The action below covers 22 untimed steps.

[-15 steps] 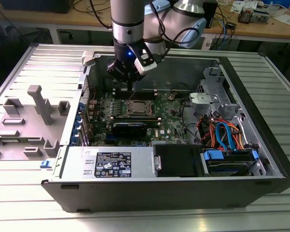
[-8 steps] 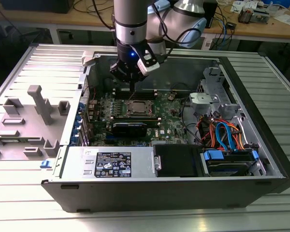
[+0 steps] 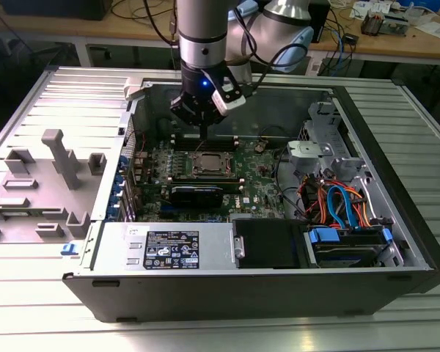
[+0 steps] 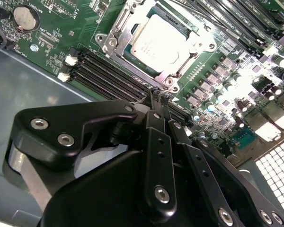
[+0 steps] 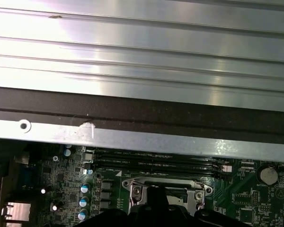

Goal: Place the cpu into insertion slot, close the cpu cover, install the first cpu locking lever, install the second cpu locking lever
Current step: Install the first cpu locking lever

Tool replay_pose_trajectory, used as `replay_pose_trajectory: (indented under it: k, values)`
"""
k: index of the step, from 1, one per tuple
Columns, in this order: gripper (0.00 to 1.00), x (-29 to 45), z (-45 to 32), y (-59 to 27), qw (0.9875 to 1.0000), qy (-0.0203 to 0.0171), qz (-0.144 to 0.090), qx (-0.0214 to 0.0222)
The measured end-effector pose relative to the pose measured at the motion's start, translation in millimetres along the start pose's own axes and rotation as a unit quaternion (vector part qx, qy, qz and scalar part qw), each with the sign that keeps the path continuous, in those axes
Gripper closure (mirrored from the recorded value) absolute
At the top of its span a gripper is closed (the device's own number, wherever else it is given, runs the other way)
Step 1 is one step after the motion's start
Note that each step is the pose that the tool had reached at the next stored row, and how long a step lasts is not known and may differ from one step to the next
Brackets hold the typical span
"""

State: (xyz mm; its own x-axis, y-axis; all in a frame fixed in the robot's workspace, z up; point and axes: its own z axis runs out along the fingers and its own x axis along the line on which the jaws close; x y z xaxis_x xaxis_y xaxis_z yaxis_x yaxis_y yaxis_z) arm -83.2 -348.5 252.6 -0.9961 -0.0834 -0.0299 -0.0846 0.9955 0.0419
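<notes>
Exterior view, left to right. A grey plastic fixture (image 3: 59, 158) stands on the ribbed metal worktop (image 3: 29, 293) at the exterior view's left. The open computer case (image 3: 279, 282) lies centre frame, with the green motherboard (image 3: 260, 187) inside. The end effector (image 3: 204, 132) hangs just above centre. In the second wrist view its fingers (image 4: 154, 137) are pressed together with nothing between them, tips (image 4: 159, 94) over the black memory slots (image 4: 106, 73) just beside the insertion slot (image 4: 169, 81). The cpu (image 4: 160, 41) sits in that slot, silver top up, and the cpu cover (image 4: 128, 24) lies flat around it. Whether the tips touch the board, I cannot tell. Coloured cables (image 3: 337, 202) fill the case's right end.
</notes>
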Motion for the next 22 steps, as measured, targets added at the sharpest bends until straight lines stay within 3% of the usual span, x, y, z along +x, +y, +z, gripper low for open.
replay_pose_trajectory:
  k: [22]
  values:
    - [0.89,-0.2,5.6,6.3,1.0,-0.0002,0.002,0.0]
